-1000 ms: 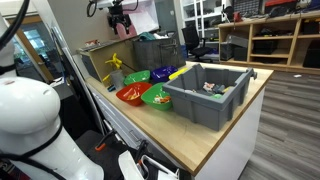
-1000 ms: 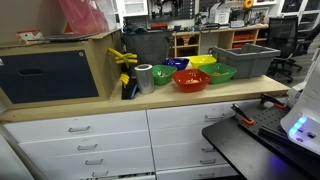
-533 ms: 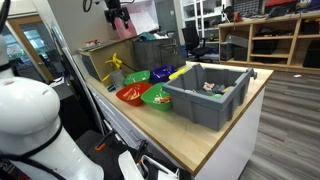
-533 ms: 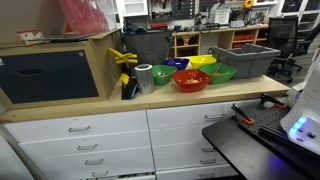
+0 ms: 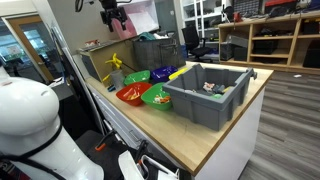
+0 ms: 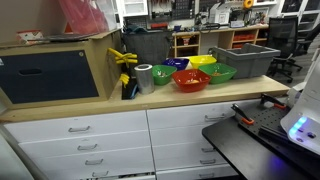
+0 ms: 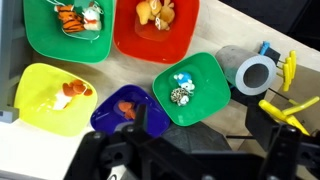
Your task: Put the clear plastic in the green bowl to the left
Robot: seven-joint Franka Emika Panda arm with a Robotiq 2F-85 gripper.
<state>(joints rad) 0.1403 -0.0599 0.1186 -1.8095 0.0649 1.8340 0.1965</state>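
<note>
The lime green bowl [image 7: 205, 75] sits next to the grey tape roll [image 7: 255, 72]. It holds a small blue-and-white plush toy [image 7: 180, 95] and a small spotted one. It also shows in both exterior views [image 5: 135, 76] [image 6: 160, 73]. A deeper-green bowl [image 7: 40, 35], a red bowl [image 7: 150, 45], a yellow bowl [image 7: 35, 95] and a blue bowl [image 7: 110, 115] lie around it, with small items inside. My gripper [image 5: 117, 15] hangs high above the bowls. In the wrist view it [image 7: 200, 150] is dark and blurred, the fingers look spread apart, and nothing shows between them.
A large grey bin [image 5: 200, 108] [image 6: 245, 62] stands on the wooden counter beside the bowls. Yellow clamps [image 7: 287, 72] [image 6: 124, 62] and a big box [image 6: 55, 75] stand at the other end. The counter edge drops to drawers [image 6: 100, 140].
The gripper has risen slightly at the top of the exterior view. The bowls and their contents have not moved.
</note>
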